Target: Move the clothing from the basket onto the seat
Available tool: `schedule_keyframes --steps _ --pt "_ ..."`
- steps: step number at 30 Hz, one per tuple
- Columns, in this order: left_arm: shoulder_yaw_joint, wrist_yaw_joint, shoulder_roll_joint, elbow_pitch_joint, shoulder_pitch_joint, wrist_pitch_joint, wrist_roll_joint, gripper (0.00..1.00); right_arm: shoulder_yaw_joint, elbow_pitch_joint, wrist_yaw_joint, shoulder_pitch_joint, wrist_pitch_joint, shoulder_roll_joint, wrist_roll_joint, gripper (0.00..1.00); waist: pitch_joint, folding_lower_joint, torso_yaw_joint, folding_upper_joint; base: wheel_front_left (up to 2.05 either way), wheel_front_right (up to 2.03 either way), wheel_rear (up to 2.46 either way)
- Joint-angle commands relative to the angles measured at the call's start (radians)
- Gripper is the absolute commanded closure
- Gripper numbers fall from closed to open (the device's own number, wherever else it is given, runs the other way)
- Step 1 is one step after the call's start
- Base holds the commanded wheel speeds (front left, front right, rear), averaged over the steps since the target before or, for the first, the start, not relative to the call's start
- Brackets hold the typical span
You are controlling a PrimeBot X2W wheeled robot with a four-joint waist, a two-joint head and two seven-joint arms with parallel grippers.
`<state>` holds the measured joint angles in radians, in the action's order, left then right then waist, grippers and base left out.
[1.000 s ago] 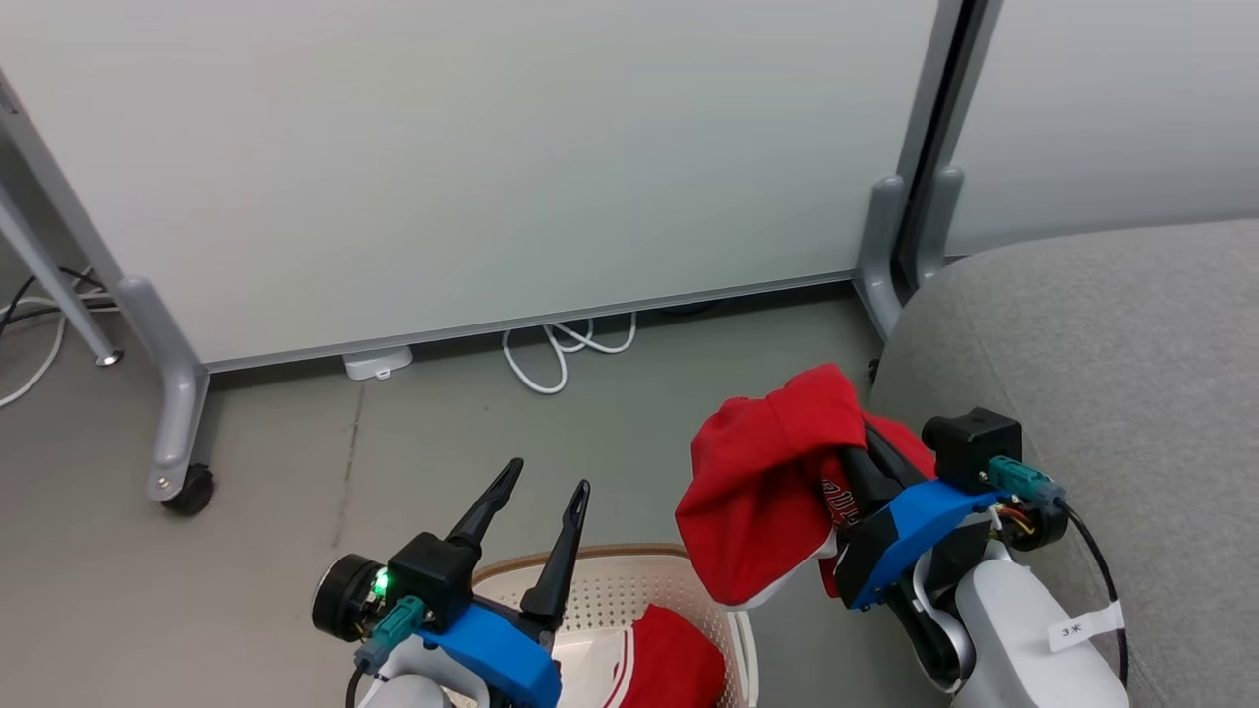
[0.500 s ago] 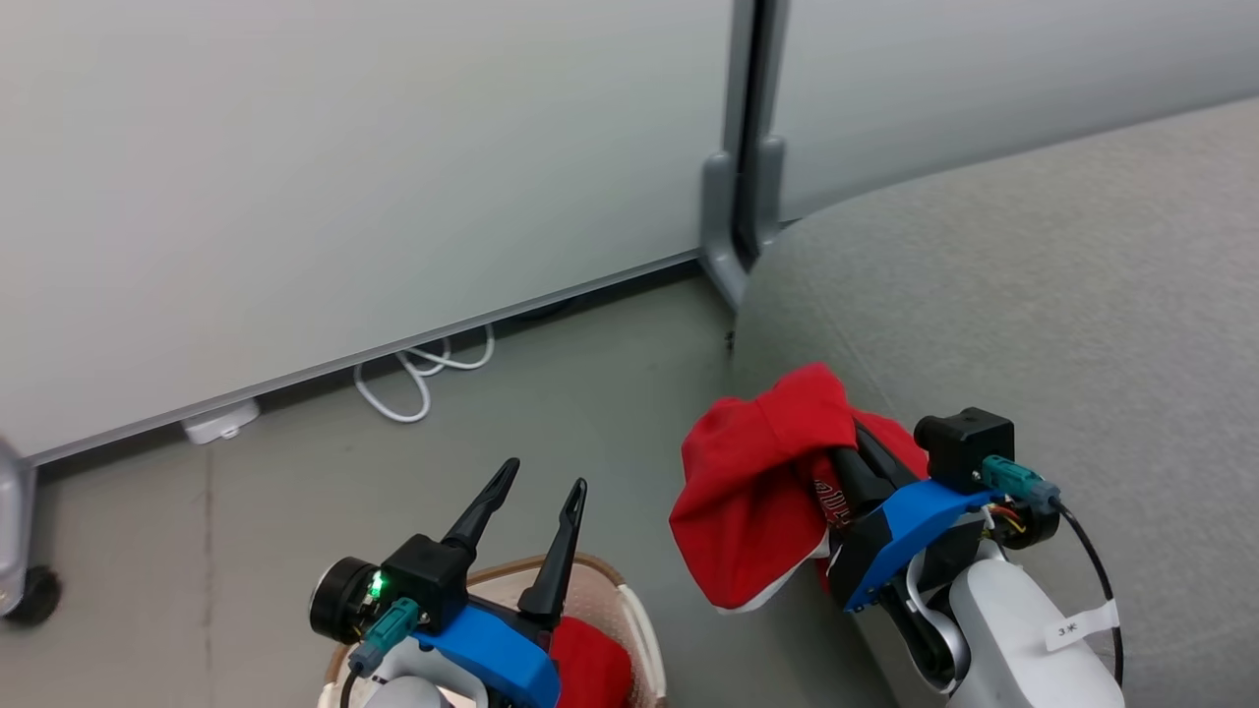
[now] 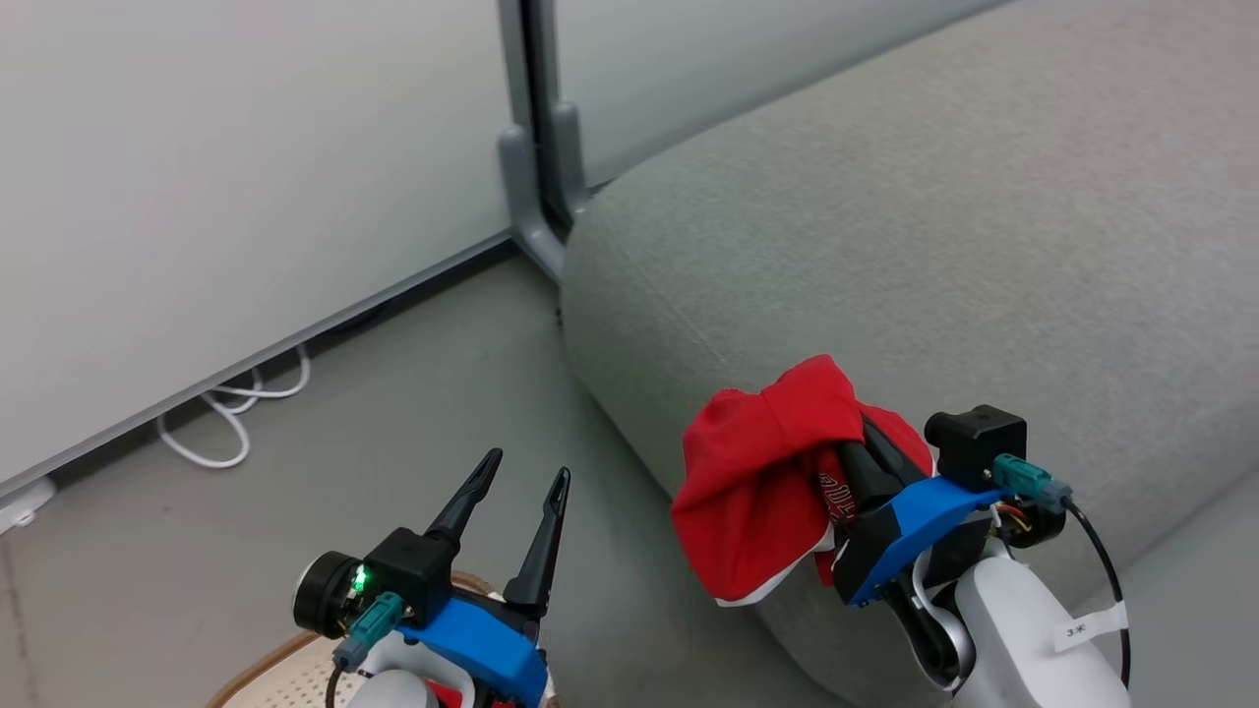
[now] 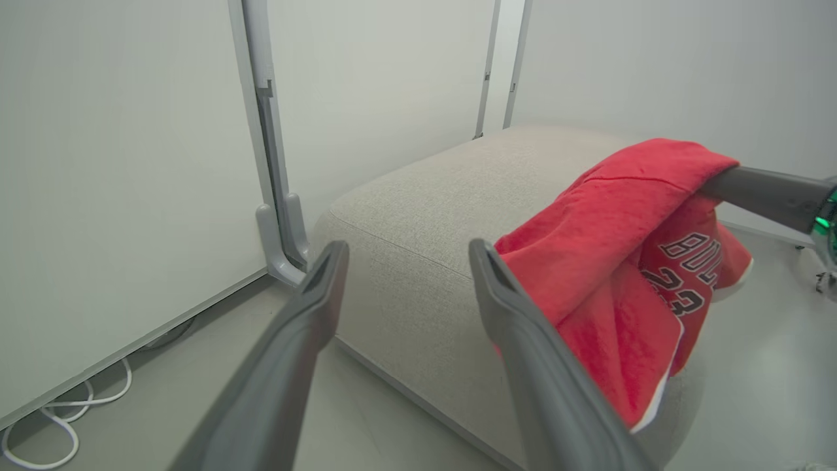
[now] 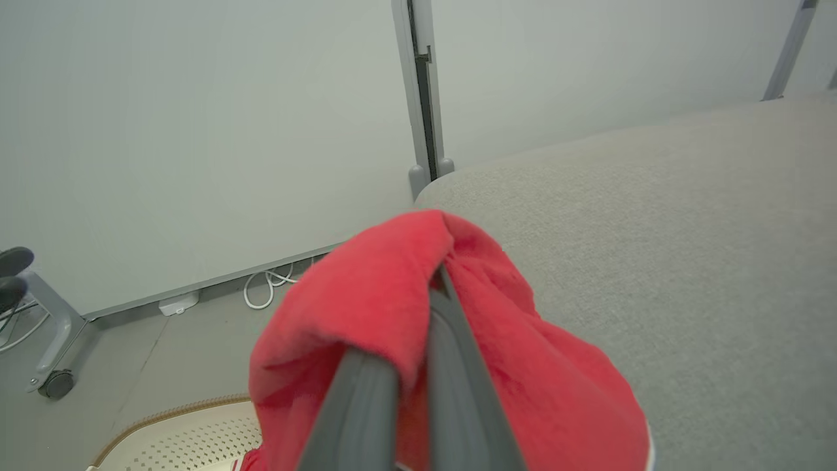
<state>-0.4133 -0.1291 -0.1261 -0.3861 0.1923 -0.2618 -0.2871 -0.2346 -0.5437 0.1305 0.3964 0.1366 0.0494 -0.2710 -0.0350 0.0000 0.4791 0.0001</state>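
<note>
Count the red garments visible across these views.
2. The held garment hangs from the right gripper at the edge of the seat; the second garment peeks from the basket. More may be hidden.

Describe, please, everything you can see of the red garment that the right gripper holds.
The red garment is soft, fleecy-looking bright red cloth with a thin white edge along its hem. The left wrist view shows dark, white-outlined letters and the number 23 on it. It hangs bunched, draped over the closed fingers of the right gripper, which pinch a fold near its top. It is lifted at the corner of the grey seat; whether it touches the seat cannot be told.
</note>
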Motion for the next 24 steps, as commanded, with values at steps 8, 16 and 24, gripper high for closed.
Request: schedule_keyframes --steps 8,16,24 --pt "-0.036 -0.001 -0.009 -0.011 0.053 -0.005 0.0 0.0 0.041 0.012 0.0 -0.015 0.024 0.002 0.005 1.0 -0.053 0.0 0.067 -0.0001 0.0 0.0 0.0" --pt "-0.05 -0.001 -0.017 -0.017 0.068 -0.005 -0.009 0.0 0.049 0.021 0.0 -0.015 0.027 0.001 0.001 1.0 -0.063 0.0 0.067 -0.0001 0.0 0.0 0.0" --pt "-0.038 -0.001 -0.034 0.01 0.069 -0.005 0.012 0.0 0.126 0.005 0.0 0.076 0.019 0.001 -0.022 1.0 -0.116 0.0 0.055 -0.0001 0.0 0.0 0.0"
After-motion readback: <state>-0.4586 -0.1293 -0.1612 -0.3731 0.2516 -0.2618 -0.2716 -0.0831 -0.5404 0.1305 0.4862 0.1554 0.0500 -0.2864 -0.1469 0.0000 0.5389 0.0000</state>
